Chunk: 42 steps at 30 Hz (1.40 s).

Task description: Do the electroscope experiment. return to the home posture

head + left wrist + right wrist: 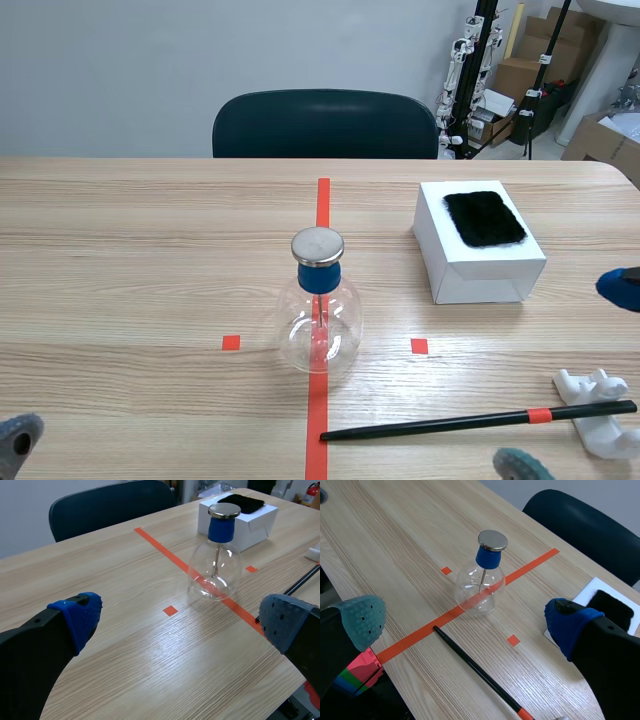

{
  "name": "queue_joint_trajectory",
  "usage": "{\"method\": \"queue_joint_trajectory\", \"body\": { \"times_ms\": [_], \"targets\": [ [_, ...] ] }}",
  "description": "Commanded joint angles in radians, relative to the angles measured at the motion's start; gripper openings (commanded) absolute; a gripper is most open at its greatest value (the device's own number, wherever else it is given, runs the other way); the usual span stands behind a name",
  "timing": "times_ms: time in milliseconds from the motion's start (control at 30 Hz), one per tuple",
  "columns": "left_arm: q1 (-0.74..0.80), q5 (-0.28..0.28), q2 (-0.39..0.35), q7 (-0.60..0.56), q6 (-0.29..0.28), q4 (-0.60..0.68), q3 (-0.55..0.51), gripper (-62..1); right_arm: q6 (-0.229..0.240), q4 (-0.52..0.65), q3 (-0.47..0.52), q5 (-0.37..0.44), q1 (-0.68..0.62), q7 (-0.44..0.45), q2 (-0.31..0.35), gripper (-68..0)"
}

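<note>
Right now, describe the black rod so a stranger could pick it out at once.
On the wooden table, find the glass flask on the orange tape line. Nearer the robot and rightward lies the black rod, one end on a white stand. It alone is long and thin, with an orange band.

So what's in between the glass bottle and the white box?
Nothing, just bare wooden table between the glass bottle and the white box; the scene view shows it.

Electroscope flask (215,565) ahead of spread gripper (181,617)
</note>
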Motion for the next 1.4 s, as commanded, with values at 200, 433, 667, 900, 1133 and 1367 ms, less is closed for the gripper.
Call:
{"method": "queue_joint_trajectory", "body": {
  "times_ms": [200, 433, 667, 900, 1133, 1367],
  "targets": [
    [0.003, -0.002, 0.061, 0.007, 0.005, 0.048, -0.032, 1.4, 0.008, 0.007, 0.007, 0.018, 0.029, 0.013, 0.002, 0.4],
    [0.003, -0.002, 0.062, 0.008, 0.005, 0.054, -0.031, 1.4, 0.008, 0.007, 0.007, 0.018, 0.050, 0.006, 0.002, 0.4],
    [0.003, -0.002, 0.062, 0.008, 0.005, 0.054, -0.031, 1.4, 0.008, 0.007, 0.007, 0.018, 0.050, 0.006, 0.002, 0.4],
    [0.003, -0.002, 0.061, 0.008, 0.005, 0.054, -0.031, 1.4, 0.008, 0.007, 0.007, 0.018, 0.050, -0.015, 0.002, 0.4],
    [0.003, -0.002, 0.061, 0.008, 0.005, 0.054, -0.031, 1.4, -0.063, 0.007, -0.012, 0.018, 0.047, -0.082, 0.031, 0.4],
    [0.003, -0.003, 0.061, 0.006, 0.005, 0.054, -0.031, 1.4, -0.222, 0.007, -0.124, 0.019, 0.041, -0.154, 0.183, 0.4]
  ]
}}
